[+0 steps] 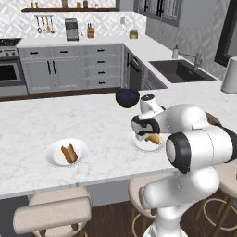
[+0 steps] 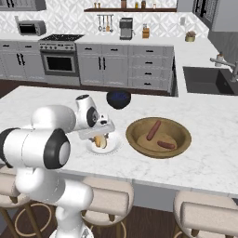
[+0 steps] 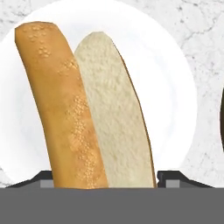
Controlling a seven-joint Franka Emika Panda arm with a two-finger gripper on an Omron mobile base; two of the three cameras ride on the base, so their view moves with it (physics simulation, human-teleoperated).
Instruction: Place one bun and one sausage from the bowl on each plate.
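Bun (image 3: 94,113) lies betw. spread gripper (image 3: 105,177) tips on near plate (image 3: 175,87), long axis running away; I lift straight off.

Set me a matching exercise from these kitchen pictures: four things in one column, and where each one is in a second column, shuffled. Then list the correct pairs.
Things:
1. sausages
2. dark blue bowl
3. left plate
4. gripper

Places:
A. on the counter, behind the near plate
B. low over a bun on the near plate
C. inside the wooden bowl
D. apart from the arm on the counter, holding its own bun

Pairs: 1-C, 2-A, 3-D, 4-B
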